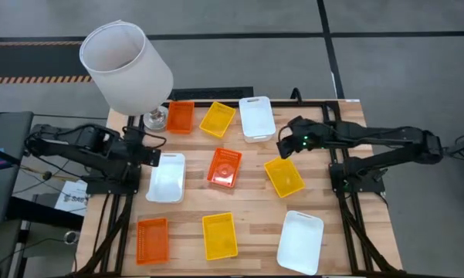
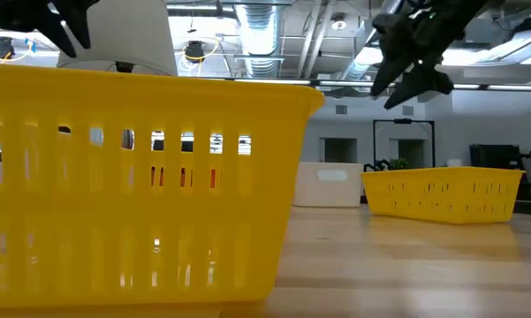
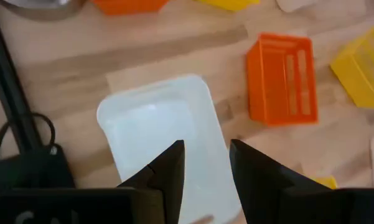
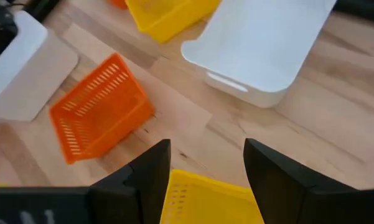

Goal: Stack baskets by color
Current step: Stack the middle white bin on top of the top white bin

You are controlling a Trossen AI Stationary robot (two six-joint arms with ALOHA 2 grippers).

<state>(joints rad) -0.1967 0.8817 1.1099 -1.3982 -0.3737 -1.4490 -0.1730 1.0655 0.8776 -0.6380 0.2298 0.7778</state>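
The right gripper (image 4: 206, 177) hangs with its jaws partly open and empty, and straight below the gap sits the near rim of a yellow perforated plastic basket (image 1: 284, 176), its long axis running on away from the wrist toward the counter's (image 1: 255, 208) front edge. The left gripper (image 3: 206, 171) hovers with jaws partly open and nothing between them over a white rectangular plastic basket (image 1: 167, 177), whose length lies in line with the jaws. My call: each arm has its own nearest target.
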